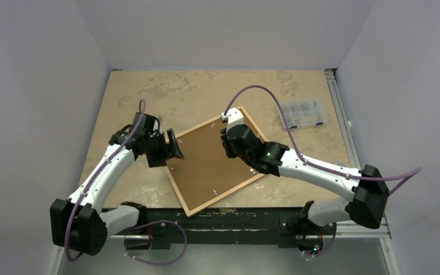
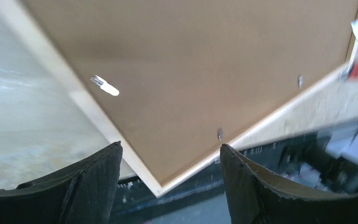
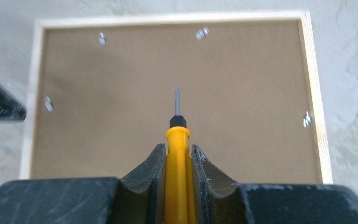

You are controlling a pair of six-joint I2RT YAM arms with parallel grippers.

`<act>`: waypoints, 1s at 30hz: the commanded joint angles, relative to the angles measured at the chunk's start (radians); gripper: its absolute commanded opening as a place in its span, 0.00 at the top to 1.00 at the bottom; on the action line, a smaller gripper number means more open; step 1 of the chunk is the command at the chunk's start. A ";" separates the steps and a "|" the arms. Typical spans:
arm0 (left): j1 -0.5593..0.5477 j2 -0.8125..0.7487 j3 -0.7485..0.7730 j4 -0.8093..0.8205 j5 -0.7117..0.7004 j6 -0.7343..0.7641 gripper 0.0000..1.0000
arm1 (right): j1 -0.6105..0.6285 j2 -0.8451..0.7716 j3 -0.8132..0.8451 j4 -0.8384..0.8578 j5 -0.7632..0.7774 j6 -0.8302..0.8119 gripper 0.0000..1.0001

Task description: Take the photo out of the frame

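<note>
The frame (image 1: 227, 195) lies face down and turned like a diamond, its light wood rails (image 3: 168, 19) around a brown backing board (image 1: 206, 166). Small metal tabs (image 3: 201, 33) sit along the board's edges. The photo is hidden under the board. My left gripper (image 1: 175, 150) stands open at the frame's left side. In its wrist view the gripper (image 2: 170, 146) has a frame corner (image 2: 158, 189) between its fingers without touching it. My right gripper (image 3: 177, 145) hovers over the board, shut on a yellow-handled screwdriver (image 3: 177, 186) whose blade points at the board's middle.
A clear plastic compartment box (image 1: 303, 112) rests at the back right. An aluminium rail (image 1: 344, 126) runs along the table's right edge, and a black strip (image 1: 246, 216) along its front. The frame's near corner reaches that strip. White walls enclose three sides.
</note>
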 commanded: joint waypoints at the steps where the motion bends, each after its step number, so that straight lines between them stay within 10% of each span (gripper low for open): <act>1: -0.280 -0.085 -0.065 0.104 0.078 -0.073 0.26 | 0.005 -0.120 -0.123 -0.066 0.010 0.072 1.00; 12: -0.825 0.125 -0.061 0.398 -0.116 -0.538 0.31 | 0.003 -0.526 -0.302 -0.268 0.168 0.261 1.00; 18: -0.903 0.093 -0.194 0.525 -0.088 -1.029 0.22 | 0.004 -0.625 -0.316 -0.316 0.218 0.287 1.00; 24: -0.925 0.032 -0.187 0.319 -0.146 -1.215 0.17 | 0.004 -0.615 -0.307 -0.335 0.199 0.301 1.00; 30: -0.927 0.039 -0.325 0.445 -0.200 -1.295 0.16 | 0.004 -0.623 -0.330 -0.310 0.178 0.292 1.00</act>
